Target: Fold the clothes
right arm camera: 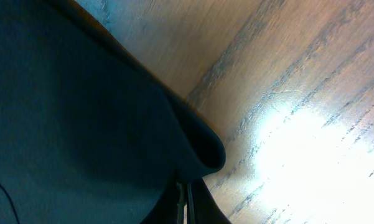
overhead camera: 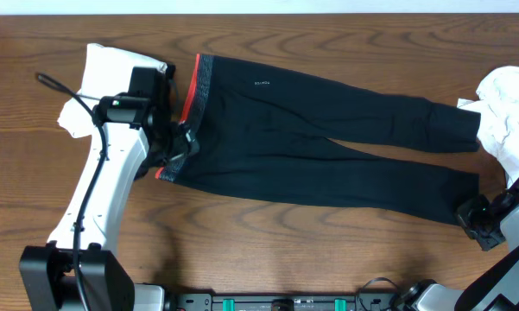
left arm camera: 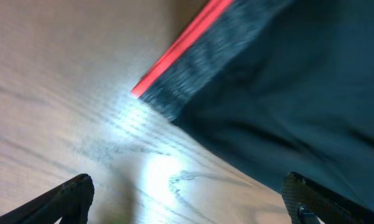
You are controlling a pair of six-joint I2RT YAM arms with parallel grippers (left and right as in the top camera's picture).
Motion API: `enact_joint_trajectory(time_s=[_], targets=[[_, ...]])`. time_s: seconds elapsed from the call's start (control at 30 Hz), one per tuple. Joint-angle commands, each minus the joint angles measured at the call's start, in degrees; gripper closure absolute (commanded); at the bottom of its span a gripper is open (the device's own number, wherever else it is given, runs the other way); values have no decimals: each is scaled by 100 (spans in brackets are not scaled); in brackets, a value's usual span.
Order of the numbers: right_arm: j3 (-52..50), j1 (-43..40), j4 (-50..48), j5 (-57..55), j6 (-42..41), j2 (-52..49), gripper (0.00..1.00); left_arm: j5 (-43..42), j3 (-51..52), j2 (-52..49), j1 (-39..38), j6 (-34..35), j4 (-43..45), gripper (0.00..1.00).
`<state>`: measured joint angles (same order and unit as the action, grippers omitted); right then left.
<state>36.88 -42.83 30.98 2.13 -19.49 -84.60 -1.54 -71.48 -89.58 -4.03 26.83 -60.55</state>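
A robotics lab or test bench is indicated, not a home. A bare wood-grain counter (overhead camera: 268, 250) is seen, and a white left arm (overhead camera: 95, 199) and right arm (overhead camera: 518, 250) are fixed at its near edge beside a black mounting rail (overhead camera: 276, 302) fitted with green connectors. A black cable (overhead camera: 69, 99) is looped along the arm behind the left gripper (overhead camera: 186, 142). Clothes are laid out on the wood. Black leggings (overhead camera: 328, 130) are spread between the left gripper and the right gripper (overhead camera: 471, 216). A folded white garment (overhead camera: 104, 73) lies just behind the left gripper, and a crumpled white garment (overhead camera: 509, 117) lies beyond the right gripper. A pale wall strip (overhead camera: 328, 4) is seen along the far edge.
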Motion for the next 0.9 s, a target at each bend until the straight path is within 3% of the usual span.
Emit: enact_joint_trajectory(time_s=[0.0, 0.23, 0.37, 0.87], targets=[[-94, -39, -37, -20, -22, 4, 99, 105, 413, -22, 199, 428, 142, 2], [-94, -37, -101, -15, -87, 4, 99, -26, 997, -24, 374, 1034, 719, 2], [-96, -33, -149, -13, -85, 4, 99, -632, 1425, -26, 374, 1220, 1220, 2], [-96, -22, -225, 94, -81, 4, 98, -640, 2730, -33, 376, 1572, 3034, 2]])
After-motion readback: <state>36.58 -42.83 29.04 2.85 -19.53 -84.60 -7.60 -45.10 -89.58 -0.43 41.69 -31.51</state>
